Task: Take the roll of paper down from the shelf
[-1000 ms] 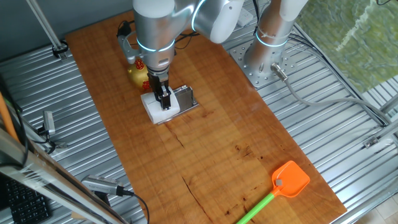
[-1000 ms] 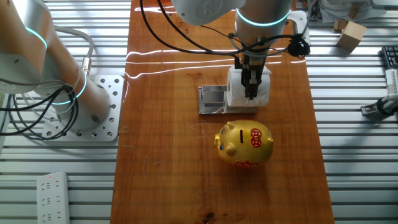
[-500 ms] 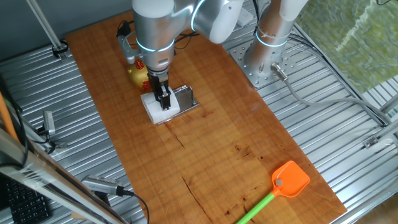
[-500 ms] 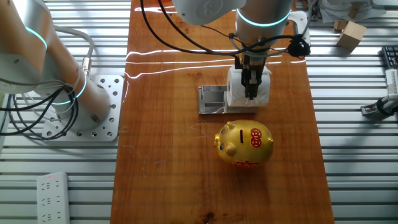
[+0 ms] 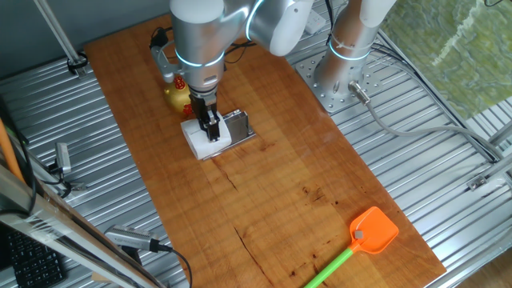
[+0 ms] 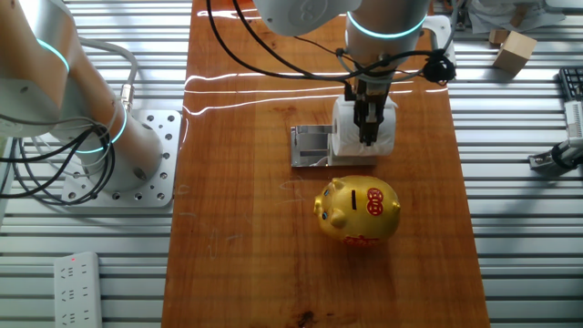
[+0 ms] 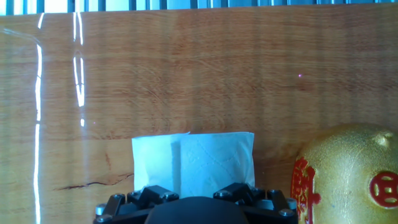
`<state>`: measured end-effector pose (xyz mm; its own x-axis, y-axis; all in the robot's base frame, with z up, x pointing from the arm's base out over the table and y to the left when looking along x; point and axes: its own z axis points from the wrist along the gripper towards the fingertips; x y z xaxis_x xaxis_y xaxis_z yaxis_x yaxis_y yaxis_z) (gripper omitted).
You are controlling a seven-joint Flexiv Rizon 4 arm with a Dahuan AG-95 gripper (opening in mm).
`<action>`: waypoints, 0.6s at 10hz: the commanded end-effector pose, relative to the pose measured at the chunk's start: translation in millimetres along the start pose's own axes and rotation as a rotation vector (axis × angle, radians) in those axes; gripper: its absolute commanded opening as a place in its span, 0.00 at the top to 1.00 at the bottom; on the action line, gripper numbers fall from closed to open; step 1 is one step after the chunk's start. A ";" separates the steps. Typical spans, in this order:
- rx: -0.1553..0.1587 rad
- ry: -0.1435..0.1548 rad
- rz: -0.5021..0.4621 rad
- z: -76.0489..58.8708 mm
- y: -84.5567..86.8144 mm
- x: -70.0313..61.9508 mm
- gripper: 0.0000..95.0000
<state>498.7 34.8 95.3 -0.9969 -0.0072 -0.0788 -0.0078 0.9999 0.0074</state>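
Note:
The white roll of paper (image 5: 198, 142) is right beside the silver shelf (image 5: 240, 125), on its left, low at the wooden table. In the other fixed view the roll (image 6: 344, 137) is to the right of the shelf (image 6: 311, 146). My gripper (image 5: 211, 130) comes straight down onto the roll, its black fingers close together and pinched on the roll's top part; it also shows in the other fixed view (image 6: 368, 132). In the hand view the roll (image 7: 193, 158) fills the lower middle and the fingertips are hidden. The shelf top is bare.
A gold and red piggy bank (image 6: 358, 211) stands close to the roll; it also shows in the hand view (image 7: 348, 177). An orange toy shovel (image 5: 370, 234) lies at the table's near right corner. A second arm's base (image 5: 342, 72) stands beside the table.

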 end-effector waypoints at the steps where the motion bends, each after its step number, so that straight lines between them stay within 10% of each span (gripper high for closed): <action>1: -0.001 0.002 -0.012 -0.7 0.2 0.1 1.00; 6: 0.007 0.000 -0.053 -0.7 0.2 0.1 1.00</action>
<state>498.4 35.3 96.0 -0.9951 -0.0612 -0.0774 -0.0612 0.9981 -0.0026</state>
